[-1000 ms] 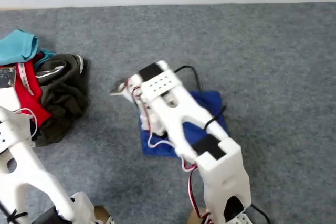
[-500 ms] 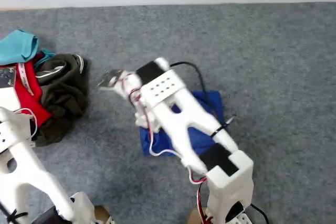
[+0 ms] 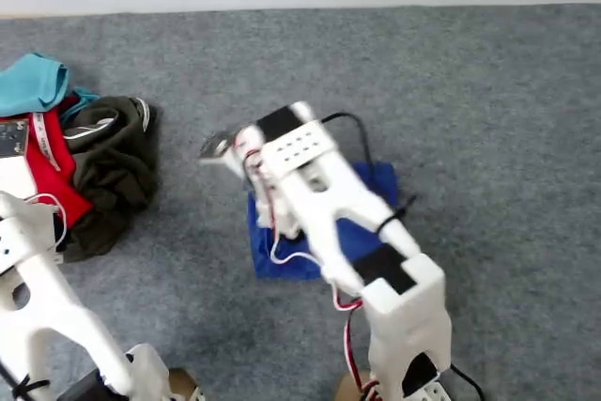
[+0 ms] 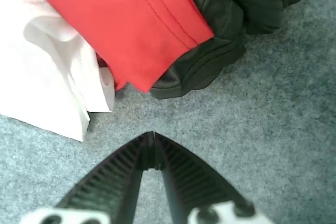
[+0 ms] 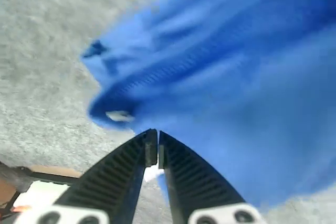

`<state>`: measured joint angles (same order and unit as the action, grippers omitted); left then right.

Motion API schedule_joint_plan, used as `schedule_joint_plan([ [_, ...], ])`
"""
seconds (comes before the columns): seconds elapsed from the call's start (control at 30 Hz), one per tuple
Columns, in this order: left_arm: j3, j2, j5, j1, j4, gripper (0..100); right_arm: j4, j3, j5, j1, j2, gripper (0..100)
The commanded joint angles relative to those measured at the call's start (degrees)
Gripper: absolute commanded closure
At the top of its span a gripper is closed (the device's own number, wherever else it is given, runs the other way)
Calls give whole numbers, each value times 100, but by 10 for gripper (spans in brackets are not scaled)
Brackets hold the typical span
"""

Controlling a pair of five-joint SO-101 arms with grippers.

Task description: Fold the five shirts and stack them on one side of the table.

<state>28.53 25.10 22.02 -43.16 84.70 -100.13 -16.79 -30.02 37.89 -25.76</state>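
A folded blue shirt (image 3: 282, 256) lies mid-table on the grey mat, partly covered by my right arm. My right wrist camera sticks out past the shirt's far left corner; in the right wrist view the gripper is shut, empty, hovering over the blue shirt (image 5: 236, 93) near its edge. At the table's left lies a heap: a teal shirt (image 3: 34, 82), a red shirt (image 3: 53, 162) and a dark olive shirt (image 3: 115, 162). My left gripper (image 4: 153, 137) is shut and empty over bare mat, just short of the red shirt (image 4: 121, 19), a white shirt (image 4: 47, 87) and the olive shirt (image 4: 231, 19).
The grey mat (image 3: 488, 100) covers the whole table, with open room on the right half and along the far side. A pale wall runs behind the far edge. My left arm's white links (image 3: 38, 298) rise at the near left corner.
My right wrist camera swung further left past the blue shirt's corner, then came back right to about where it began. The left arm and the heap have not moved.
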Motion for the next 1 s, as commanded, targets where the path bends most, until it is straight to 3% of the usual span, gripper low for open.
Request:
schedule_joint_plan([
  [0.0,-22,149,26,35,-79,993,154,-79,264,409,-92,989],
  [0.17,-22,158,26,35,-62,993,295,-88,290,945,-110,989],
  [0.3,-22,176,26,26,-62,993,242,-88,264,945,-31,989],
  [0.63,-22,158,26,26,-79,993,-180,-1011,-431,-13,1068,989],
  [0.83,-22,158,26,26,-97,993,-66,-1108,-580,-655,708,989],
  [0.97,-22,158,26,26,-97,993,347,-1108,-571,-690,259,989],
])
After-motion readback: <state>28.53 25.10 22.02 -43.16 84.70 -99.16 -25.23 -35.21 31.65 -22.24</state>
